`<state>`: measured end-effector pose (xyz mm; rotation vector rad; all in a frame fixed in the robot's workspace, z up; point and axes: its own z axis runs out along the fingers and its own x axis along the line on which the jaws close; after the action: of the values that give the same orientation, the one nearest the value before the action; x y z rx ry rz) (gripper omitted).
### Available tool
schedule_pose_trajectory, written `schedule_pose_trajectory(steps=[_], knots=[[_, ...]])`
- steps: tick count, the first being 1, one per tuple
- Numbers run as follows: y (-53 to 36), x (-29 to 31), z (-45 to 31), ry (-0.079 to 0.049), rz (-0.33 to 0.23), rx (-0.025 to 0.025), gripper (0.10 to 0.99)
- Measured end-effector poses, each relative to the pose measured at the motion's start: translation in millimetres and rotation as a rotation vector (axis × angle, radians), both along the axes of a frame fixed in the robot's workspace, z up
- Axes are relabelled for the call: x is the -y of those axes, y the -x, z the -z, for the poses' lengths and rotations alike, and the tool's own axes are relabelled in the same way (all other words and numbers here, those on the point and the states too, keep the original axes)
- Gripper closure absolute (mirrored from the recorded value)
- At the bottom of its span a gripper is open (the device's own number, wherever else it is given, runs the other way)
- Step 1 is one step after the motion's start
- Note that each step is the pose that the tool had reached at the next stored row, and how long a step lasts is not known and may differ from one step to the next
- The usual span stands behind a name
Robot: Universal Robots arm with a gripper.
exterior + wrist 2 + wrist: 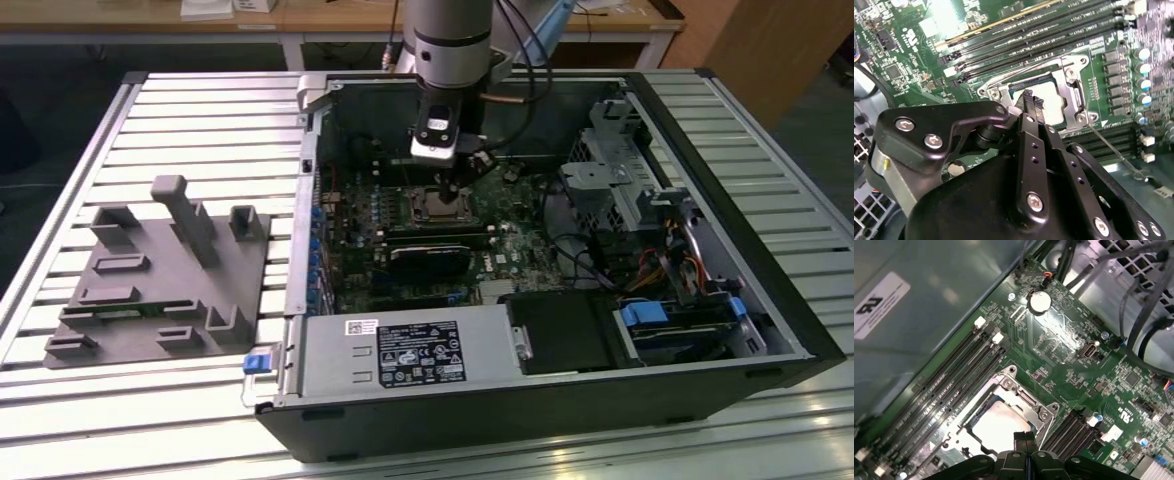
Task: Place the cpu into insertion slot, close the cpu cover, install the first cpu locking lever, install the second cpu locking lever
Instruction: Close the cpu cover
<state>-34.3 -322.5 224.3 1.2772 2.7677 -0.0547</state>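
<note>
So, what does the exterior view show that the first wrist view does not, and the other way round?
The exterior view adds the arm reaching down into the open computer case, and a grey fixture block on the slatted table at the exterior view's left. The first wrist view adds a round coin battery on the green board. Both show the tool, fingers together, over the cpu, which sits in the insertion slot framed by the cpu cover, beside the memory slots.
</note>
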Motion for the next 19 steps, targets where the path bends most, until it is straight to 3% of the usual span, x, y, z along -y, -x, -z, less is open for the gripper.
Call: schedule_pose_trajectory(steps=[19], knots=[[0.1,0.0,0.0,0.084,-0.211,-0.0001,0.98]])
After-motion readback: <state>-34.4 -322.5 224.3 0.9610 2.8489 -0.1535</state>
